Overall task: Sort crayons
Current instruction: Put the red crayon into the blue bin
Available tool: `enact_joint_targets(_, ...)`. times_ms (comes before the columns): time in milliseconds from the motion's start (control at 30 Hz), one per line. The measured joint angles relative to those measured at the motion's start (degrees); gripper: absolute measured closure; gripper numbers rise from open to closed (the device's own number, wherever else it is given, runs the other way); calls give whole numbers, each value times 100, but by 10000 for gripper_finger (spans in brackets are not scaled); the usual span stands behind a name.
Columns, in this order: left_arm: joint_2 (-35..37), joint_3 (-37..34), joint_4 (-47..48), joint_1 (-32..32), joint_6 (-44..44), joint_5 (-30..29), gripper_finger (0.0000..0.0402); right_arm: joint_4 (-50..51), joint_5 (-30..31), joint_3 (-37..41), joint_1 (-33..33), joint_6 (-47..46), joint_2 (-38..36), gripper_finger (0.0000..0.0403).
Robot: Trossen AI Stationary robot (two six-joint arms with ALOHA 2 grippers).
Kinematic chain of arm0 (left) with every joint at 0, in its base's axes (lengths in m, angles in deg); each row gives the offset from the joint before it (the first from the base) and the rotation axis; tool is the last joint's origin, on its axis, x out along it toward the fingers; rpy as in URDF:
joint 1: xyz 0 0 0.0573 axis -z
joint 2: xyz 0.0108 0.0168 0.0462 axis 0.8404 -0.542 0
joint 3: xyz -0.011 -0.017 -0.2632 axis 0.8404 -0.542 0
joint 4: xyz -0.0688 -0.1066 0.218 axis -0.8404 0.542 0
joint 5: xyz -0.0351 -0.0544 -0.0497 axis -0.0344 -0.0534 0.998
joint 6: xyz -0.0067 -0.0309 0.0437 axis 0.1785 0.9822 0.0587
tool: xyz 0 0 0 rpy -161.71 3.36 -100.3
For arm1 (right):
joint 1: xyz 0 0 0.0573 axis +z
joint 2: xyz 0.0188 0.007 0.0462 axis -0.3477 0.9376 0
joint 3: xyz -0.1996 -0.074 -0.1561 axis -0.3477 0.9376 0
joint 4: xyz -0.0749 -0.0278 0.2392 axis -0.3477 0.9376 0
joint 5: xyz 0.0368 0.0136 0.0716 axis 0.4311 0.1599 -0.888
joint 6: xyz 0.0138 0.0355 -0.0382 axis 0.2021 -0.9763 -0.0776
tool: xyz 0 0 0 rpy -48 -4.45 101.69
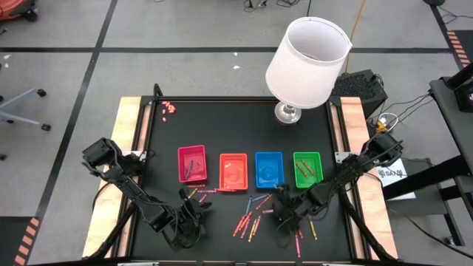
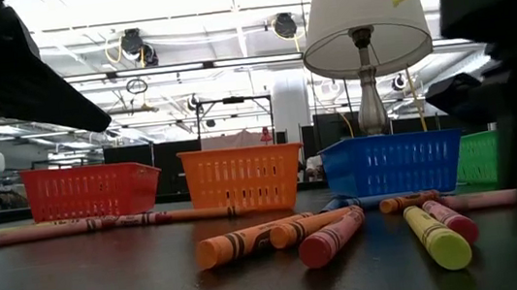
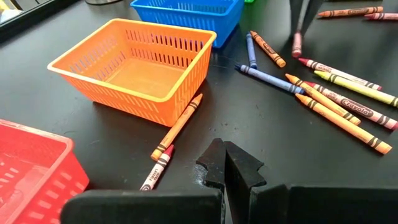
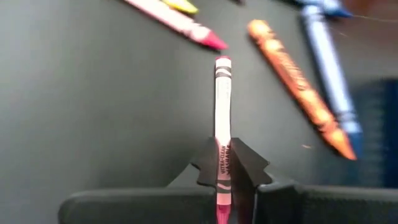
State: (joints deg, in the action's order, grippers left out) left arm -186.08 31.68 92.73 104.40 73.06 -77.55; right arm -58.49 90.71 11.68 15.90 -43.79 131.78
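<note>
Several crayons (image 1: 250,220) lie loose on the black table in front of a row of small trays: red (image 1: 192,163), orange (image 1: 233,170), blue (image 1: 269,168) and green (image 1: 307,167). My right gripper (image 4: 222,165) is over the loose crayons, shut on a pink-red crayon (image 4: 222,99). From the left wrist view that crayon (image 3: 297,45) hangs below dark fingers. My left gripper (image 3: 227,167) hovers shut, holding nothing, near the front edge in front of the red tray, above an orange crayon (image 3: 180,124) and a red one (image 3: 157,169). My right gripper pinches the pink-red crayon's wrapped shaft (image 4: 222,158) between its two fingers, toward the crayon's pointed tip. The fingers slant steeply down and the crayon runs along them, its rear end (image 4: 222,62) sticking out past the fingertips. Whether that end touches the table, I cannot tell.
A lamp with a white shade (image 1: 307,63) stands at the table's far edge behind the blue and green trays. Tiny pink bits (image 1: 168,108) sit at the far left corner. Some crayons lie in the red and green trays. Wooden rails border the left and right sides.
</note>
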Motion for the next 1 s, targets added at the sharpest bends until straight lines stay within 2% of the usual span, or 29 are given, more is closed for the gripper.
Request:
enact_joint_targets(167, 0, 0, 0, 0, 4, 0, 398, 16, -276, -191, 71, 345, -245, 401)
enact_joint_targets(300, 0, 0, -2, 0, 7, -2, 398, -60, -74, -237, 148, 648, -509, 401)
enact_joint_targets(533, 0, 0, -8, 0, 13, -7, 398, -334, 1153, -239, 305, 1328, -710, 402)
enact_joint_targets(700, 0, 0, -9, 0, 26, -35, 398, -712, 1818, -244, 335, 1667, -712, 402)
enact_joint_targets(1000, 0, 0, -10, -72, 11, -120, 398, -777, 1799, -246, 330, 1660, -716, 402)
